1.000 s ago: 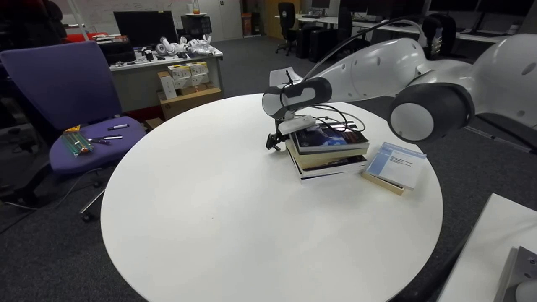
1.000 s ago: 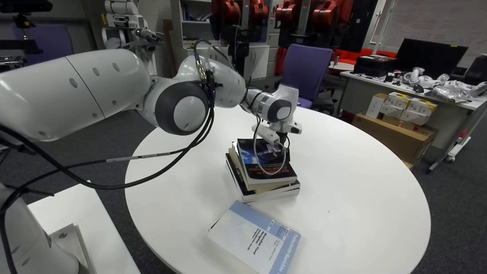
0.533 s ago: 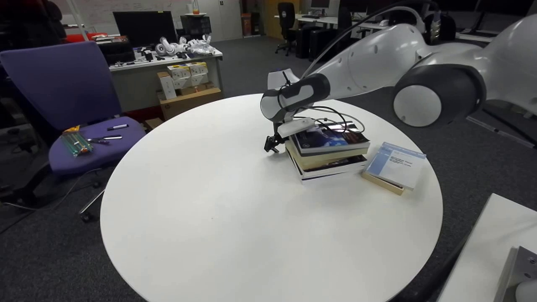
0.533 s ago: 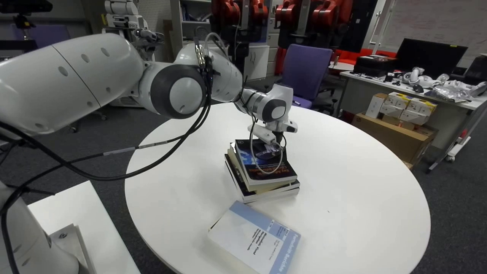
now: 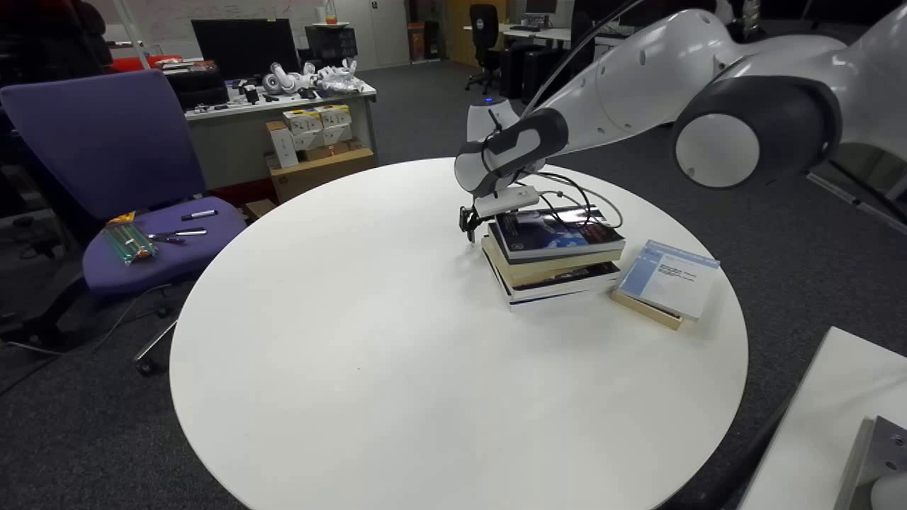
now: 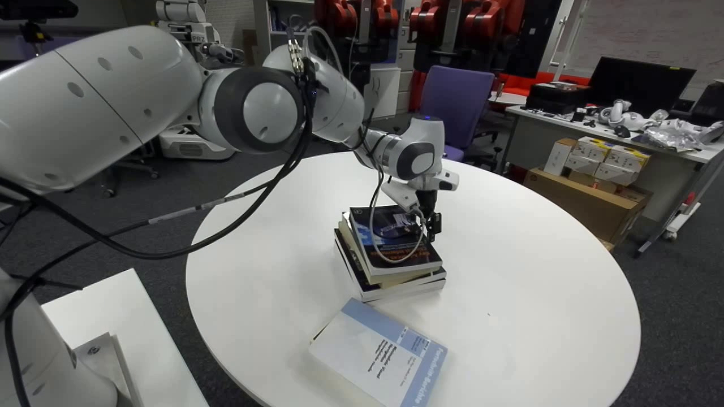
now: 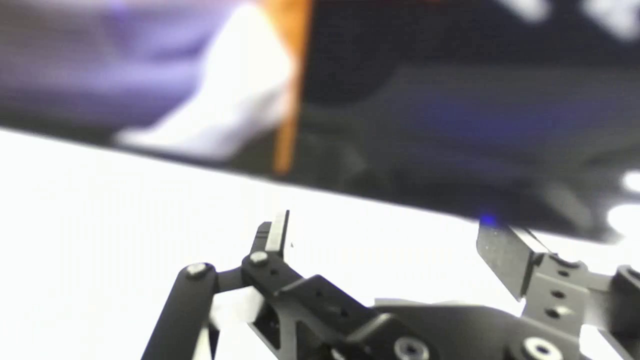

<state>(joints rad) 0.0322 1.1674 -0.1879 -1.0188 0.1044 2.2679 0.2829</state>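
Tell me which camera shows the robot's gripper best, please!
The wrist view: it shows the gripper close up, fingers spread apart. Both exterior views show it small and dark by the book stack, its fingers hard to make out.

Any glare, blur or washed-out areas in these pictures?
Wrist view: the top book is out of focus, two bright spots look like glare, the table is blown out white, and the gripper looks sharper. In both exterior views, the book stack is clearer. In an exterior view, the blue-and-white book shows partly readable lettering.
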